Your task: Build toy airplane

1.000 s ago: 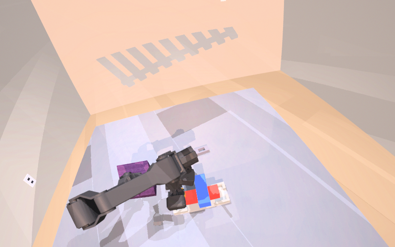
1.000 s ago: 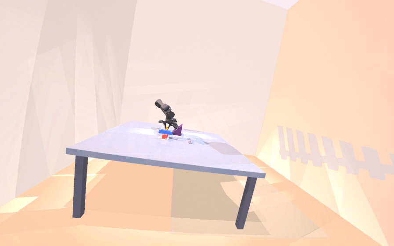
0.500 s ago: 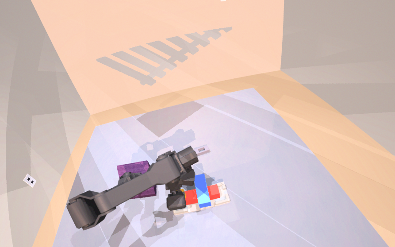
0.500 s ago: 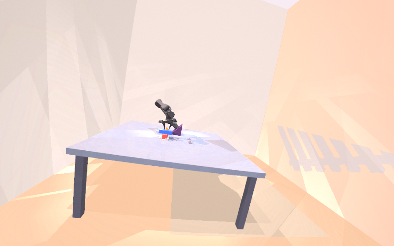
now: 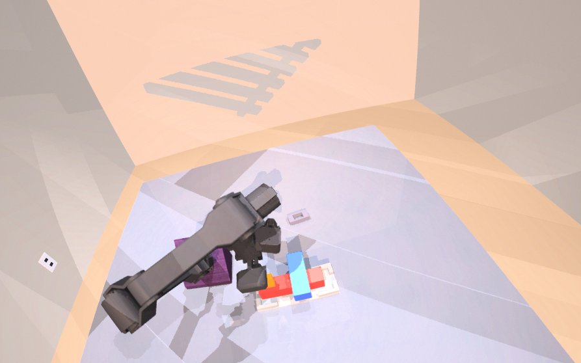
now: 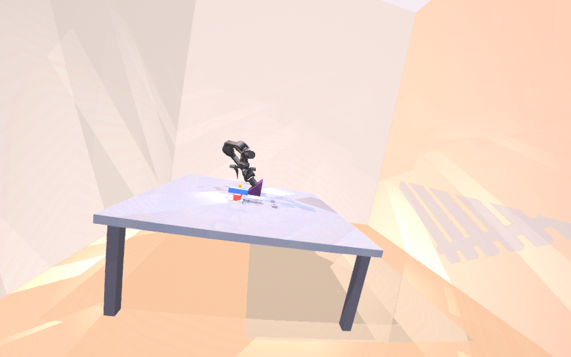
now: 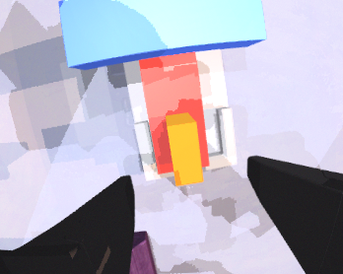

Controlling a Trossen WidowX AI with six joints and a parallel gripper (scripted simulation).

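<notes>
The red fuselage point(image 5: 278, 289) point(image 6: 237, 198) point(image 7: 169, 89) lies in the white cradle jig point(image 5: 334, 289) point(image 7: 229, 133). The blue wing point(image 5: 298, 275) point(image 6: 237, 190) point(image 7: 162, 30) lies across its top. The orange tail fin point(image 5: 270, 280) point(image 6: 240, 185) point(image 7: 186, 153) stands upright at the tail end. In the wrist view it looks in line with the fuselage; its tab and socket are hidden. My gripper point(image 7: 191, 175) is open, its black fingers apart on either side of the fin and not touching it. In the top view the arm hides the fingertips.
A purple wedge-shaped block point(image 5: 224, 272) point(image 6: 256, 188) point(image 7: 145, 253) stands beside the jig's tail end, partly under the arm. A small pale block with a slot point(image 5: 291, 220) point(image 6: 273, 205) lies on the table beyond the jig.
</notes>
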